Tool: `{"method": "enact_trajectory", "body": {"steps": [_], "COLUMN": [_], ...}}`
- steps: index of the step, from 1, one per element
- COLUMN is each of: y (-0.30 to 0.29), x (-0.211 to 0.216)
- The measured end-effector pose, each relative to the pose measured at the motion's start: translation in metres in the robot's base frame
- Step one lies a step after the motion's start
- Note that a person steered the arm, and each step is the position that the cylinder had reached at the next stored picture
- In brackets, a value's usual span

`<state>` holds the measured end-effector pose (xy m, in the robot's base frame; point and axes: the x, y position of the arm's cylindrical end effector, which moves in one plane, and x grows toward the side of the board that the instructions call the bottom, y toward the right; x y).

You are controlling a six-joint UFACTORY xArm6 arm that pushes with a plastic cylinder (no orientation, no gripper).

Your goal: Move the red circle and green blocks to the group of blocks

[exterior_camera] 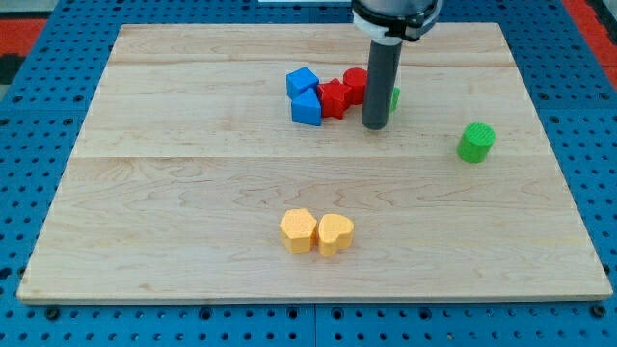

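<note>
A: Starting with the biggest thing, the wooden board (193, 193) fills the frame; where does the work stand?

B: Partly done, I judge; the cluster in the upper centre holds two blue blocks (305, 94), a red star-like block (334, 98) and the red circle (355, 83), which touches that red block; so the red circle looks home.

A: And the greens?

B: One green block (394, 97) peeks out at the rod's right, mostly hidden, near the cluster; the green cylinder (475, 142) stands well apart at centre right; that one is left.

A: Your tip?

B: My tip (374, 126) sits just right of the red blocks; the arm has no jaws, only a rod.

A: Obstacles?

B: Two yellow blocks (316, 232) sit touching in the lower centre, far from any likely path; nothing lies between the green cylinder and the cluster.
</note>
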<state>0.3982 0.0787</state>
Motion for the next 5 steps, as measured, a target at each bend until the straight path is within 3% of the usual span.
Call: {"method": "enact_trajectory", "body": {"steps": [1, 3, 5], "y": [0.049, 0.082, 0.033], "x": [0.028, -0.049, -0.069]}}
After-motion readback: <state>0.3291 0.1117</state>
